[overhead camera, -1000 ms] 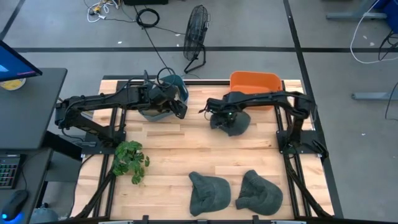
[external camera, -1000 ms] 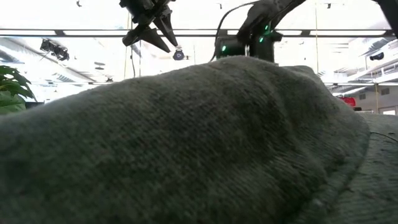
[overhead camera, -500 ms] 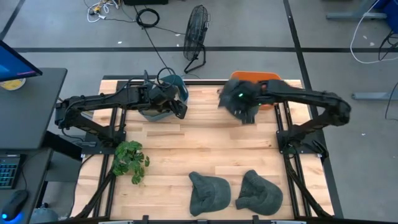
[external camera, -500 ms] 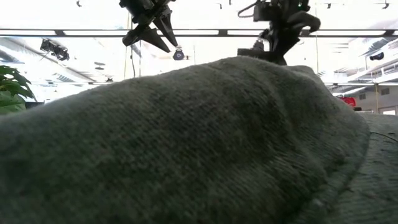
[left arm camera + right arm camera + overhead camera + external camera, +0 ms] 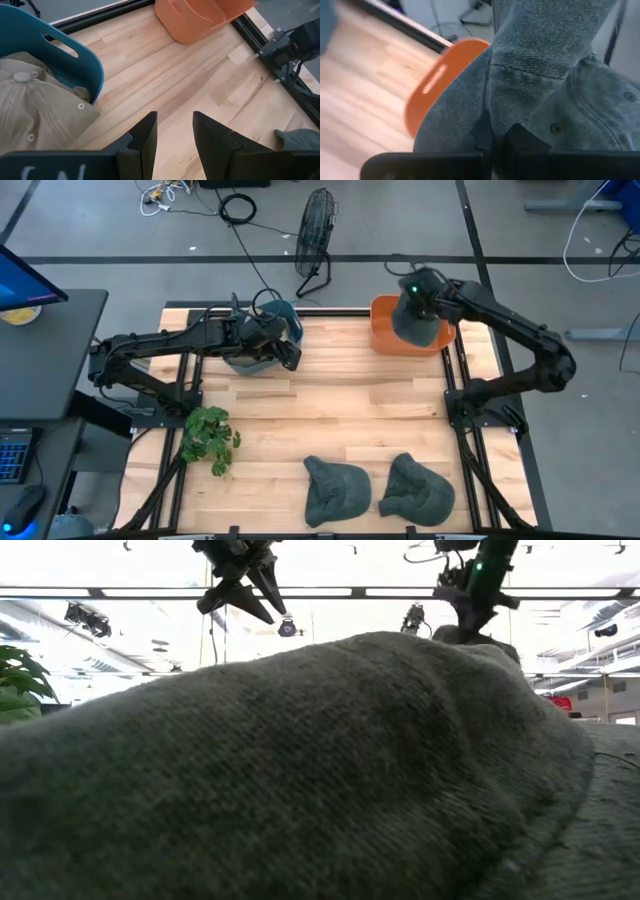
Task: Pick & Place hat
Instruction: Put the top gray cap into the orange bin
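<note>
My right gripper (image 5: 414,292) is shut on a grey denim cap (image 5: 421,326) and holds it over the orange bin (image 5: 383,340) at the table's far right. In the right wrist view the cap (image 5: 545,55) fills most of the picture, with the orange bin (image 5: 436,86) beyond it. My left gripper (image 5: 291,354) hovers open beside the blue bin (image 5: 291,316) at the far left; a beige cap (image 5: 35,100) lies inside that bin (image 5: 60,40). Two more grey caps (image 5: 336,490) (image 5: 416,491) rest on the table's near edge. My right gripper pinches a bunched fold of the grey cap's cloth (image 5: 493,107) between its two fingers, coming from above. The cap is lifted clear and hangs slack below the fingers, over the orange bin. How many layers are in the hold cannot be told.
A green plant (image 5: 208,439) sits at the table's near left. A black fan (image 5: 314,232) stands on the floor beyond the far edge. Bare wood (image 5: 350,415) lies between the bins and the near caps. One near cap (image 5: 300,770) blocks most of the low view.
My right gripper has lifted the grey cap off the table's far middle and carried it up and toward the far right edge, so it now hangs over the orange bin. The left arm has kept still.
</note>
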`<move>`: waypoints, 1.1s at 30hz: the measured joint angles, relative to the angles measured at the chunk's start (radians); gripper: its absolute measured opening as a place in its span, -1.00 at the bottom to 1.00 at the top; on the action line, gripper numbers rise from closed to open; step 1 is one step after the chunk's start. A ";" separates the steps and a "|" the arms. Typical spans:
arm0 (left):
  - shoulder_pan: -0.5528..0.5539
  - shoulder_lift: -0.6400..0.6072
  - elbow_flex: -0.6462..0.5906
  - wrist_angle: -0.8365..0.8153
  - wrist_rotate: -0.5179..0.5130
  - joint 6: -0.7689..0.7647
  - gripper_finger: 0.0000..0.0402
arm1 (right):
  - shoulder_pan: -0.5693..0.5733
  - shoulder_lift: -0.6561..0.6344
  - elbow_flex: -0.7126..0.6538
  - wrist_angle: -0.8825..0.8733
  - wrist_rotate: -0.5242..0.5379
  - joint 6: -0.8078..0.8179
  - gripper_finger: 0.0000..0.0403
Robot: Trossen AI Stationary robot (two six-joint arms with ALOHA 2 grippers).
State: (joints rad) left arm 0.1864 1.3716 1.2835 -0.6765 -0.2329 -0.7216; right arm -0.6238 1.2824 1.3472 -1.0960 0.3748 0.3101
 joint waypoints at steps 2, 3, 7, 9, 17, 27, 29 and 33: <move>0.000 0.000 0.000 0.000 0.000 0.000 -0.35 | -0.048 0.017 0.000 -0.013 -0.003 0.067 -0.95; 0.000 0.000 0.000 0.001 0.000 0.000 -0.35 | -0.071 0.028 0.000 -0.022 -0.010 0.124 -0.95; 0.000 0.000 0.000 0.002 0.000 -0.003 -0.35 | -0.141 0.076 -0.012 -0.058 -0.073 0.305 -0.94; 0.000 0.000 0.000 0.002 0.000 -0.010 -0.35 | -0.163 0.096 -0.046 -0.019 -0.078 0.313 -0.93; 0.000 0.000 0.000 0.002 0.000 -0.034 -0.35 | -0.227 0.165 -0.229 0.324 -0.210 0.494 -0.93; 0.000 0.000 0.000 0.001 0.000 -0.027 -0.35 | -0.269 0.187 -0.269 0.434 -0.171 0.745 -0.93; -0.001 0.000 0.000 0.001 0.000 -0.026 -0.35 | -0.289 0.186 -0.269 0.435 -0.181 0.772 -0.92; -0.001 0.000 0.000 0.000 0.000 -0.026 -0.35 | -0.323 0.185 -0.269 0.435 -0.184 0.818 -0.92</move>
State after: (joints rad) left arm 0.1856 1.3716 1.2835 -0.6764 -0.2325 -0.7471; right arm -0.9471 1.4673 1.0786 -0.6615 0.1907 1.1279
